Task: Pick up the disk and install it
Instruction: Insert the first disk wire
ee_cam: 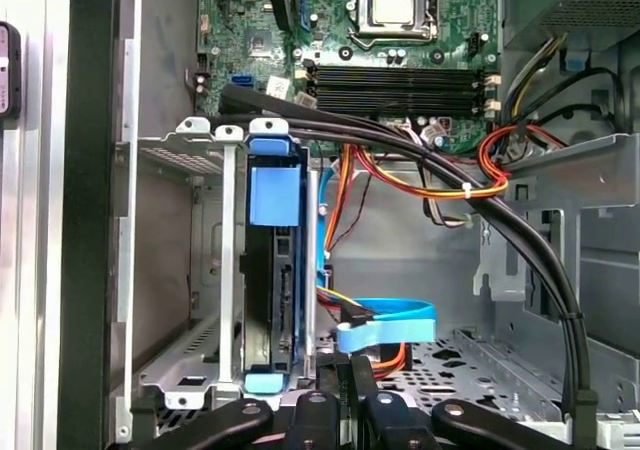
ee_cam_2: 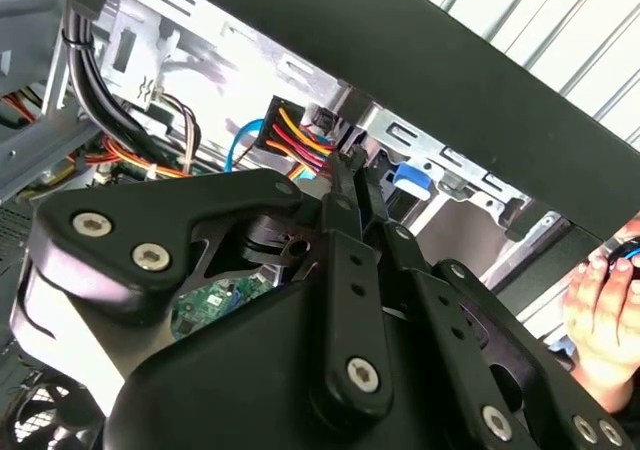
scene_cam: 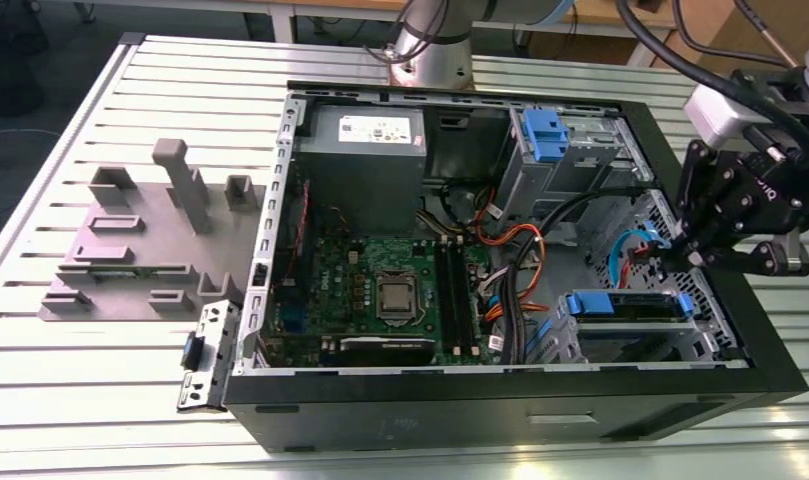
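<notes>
**Jaws.** The gripper [scene_cam: 694, 258] hangs inside the open case [scene_cam: 511, 405], over its drive end. In the second wrist view the jaws are seen nearly shut, with something most likely held between them.

**Disk.** The disk [ee_cam: 270, 290] is found just beside the jaws, to one side of their tips, standing on edge in the cage [ee_cam: 180, 152]. Its blue handle [ee_cam: 273, 194] lies at the end farther from the jaws. No contact between jaws and disk can be made out. The disk is judged to be in its bay; whether it is fully latched cannot be told.

**Surroundings.** A blue flat cable [ee_cam: 390, 322] and orange leads lie directly ahead of the jaws, very near the tips. A black cable bundle [ee_cam: 480, 180] runs across beyond them. The grey holder [scene_cam: 137, 250] stands on the desk [scene_cam: 57, 390], well apart from the jaws. A hand [ee_cam_2: 600, 310] is noted outside the case wall, behind the gripper.

**Assessment of the step.** The work is judged to be at the seating stage. Any pressure should be applied squarely to the carrier's end and along the cage rails, so that the disk is not skewed. The tips should be kept off the flat cable, which would be snagged or creased easily. The cage's thin walls should not be leaned upon. Force should be kept light, and the hand should be kept clear of the arm.
</notes>
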Available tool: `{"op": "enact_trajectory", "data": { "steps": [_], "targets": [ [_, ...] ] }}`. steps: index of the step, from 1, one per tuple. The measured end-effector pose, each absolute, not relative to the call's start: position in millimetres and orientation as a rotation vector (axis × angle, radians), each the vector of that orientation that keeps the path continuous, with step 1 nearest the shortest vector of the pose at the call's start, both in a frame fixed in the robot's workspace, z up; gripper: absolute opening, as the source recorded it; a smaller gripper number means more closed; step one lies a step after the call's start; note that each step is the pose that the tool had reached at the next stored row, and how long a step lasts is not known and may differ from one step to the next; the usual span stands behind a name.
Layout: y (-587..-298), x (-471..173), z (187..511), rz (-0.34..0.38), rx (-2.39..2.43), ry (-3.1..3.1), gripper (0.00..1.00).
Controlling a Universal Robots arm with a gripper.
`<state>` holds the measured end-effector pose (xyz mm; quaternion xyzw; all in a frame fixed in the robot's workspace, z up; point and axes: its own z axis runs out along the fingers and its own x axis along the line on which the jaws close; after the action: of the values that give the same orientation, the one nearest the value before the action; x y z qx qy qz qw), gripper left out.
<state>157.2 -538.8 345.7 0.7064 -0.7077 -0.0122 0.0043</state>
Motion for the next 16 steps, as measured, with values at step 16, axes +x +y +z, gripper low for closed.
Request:
{"op": "enact_trajectory", "data": {
  "steps": [16],
  "targets": [
    [-548.1, 145.6, 344.7, -0.005, 2.259, -2.201, 0.16]
  ]
}}
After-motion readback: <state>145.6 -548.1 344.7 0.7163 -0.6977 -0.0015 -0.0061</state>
